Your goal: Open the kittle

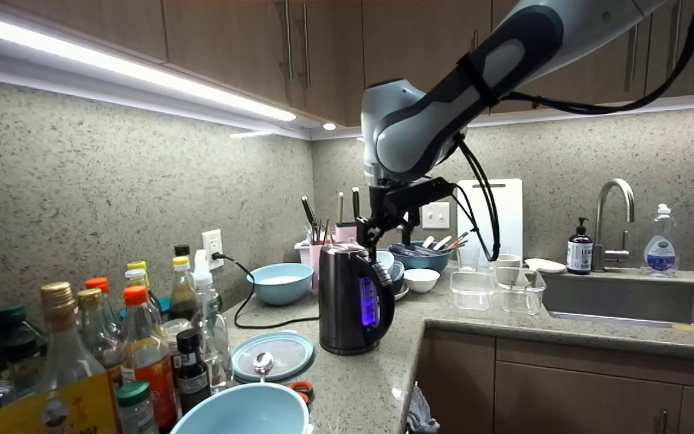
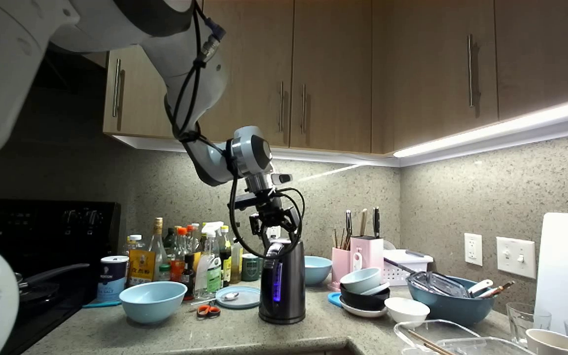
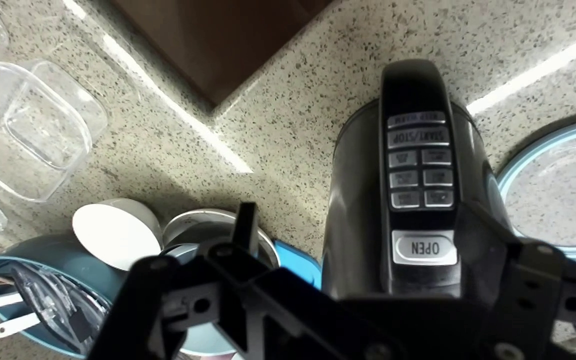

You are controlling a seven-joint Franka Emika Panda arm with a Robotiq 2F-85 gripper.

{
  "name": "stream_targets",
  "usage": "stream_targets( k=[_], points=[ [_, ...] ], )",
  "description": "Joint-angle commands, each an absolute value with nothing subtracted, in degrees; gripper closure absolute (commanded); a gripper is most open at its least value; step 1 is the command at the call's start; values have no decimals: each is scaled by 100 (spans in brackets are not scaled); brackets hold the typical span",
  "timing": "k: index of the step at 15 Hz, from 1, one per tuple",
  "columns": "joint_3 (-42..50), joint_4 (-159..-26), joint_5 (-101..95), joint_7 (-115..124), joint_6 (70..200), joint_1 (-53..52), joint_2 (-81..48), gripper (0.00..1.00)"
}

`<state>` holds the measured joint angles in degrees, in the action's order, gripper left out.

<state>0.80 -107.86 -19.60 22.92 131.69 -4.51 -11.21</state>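
The kittle is a tall dark glossy kettle (image 1: pixel 338 301) with a purplish-blue lit window, upright on the counter; it also shows in an exterior view (image 2: pixel 294 286). In the wrist view the kettle (image 3: pixel 353 200) shows its black handle with a button panel and a silver OPEN button (image 3: pixel 425 248). Its lid looks down in an exterior view; my gripper hides it in the wrist view. My gripper (image 3: pixel 358 212) is open and empty, fingers spread over the kettle's top. One finger overlaps the OPEN button's edge; I cannot tell whether it touches. The other finger hangs beside the kettle.
Blue bowls (image 1: pixel 281 283) and a lidded blue plate (image 2: pixel 238 297) stand near the kettle. Stacked bowls (image 2: pixel 364 291) and a white bowl (image 3: pixel 116 233) are on its other side. Several bottles (image 1: pixel 142 337) line the wall. A black cord (image 1: pixel 275 326) runs behind the kettle.
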Motion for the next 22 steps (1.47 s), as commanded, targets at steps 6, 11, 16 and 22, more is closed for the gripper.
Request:
stream_targets(
  k=[6,11,16,22],
  points=[
    [229,-10668,-2150,2394,13101,-484,-1172,0],
    [247,-10650,-2079,2363,13048,-498,-1276,0],
    [263,-10570,-2122,2369,13072,-518,-1333,0],
    [270,-10361,-2119,2360,13095,-533,-1419,0]
  ],
)
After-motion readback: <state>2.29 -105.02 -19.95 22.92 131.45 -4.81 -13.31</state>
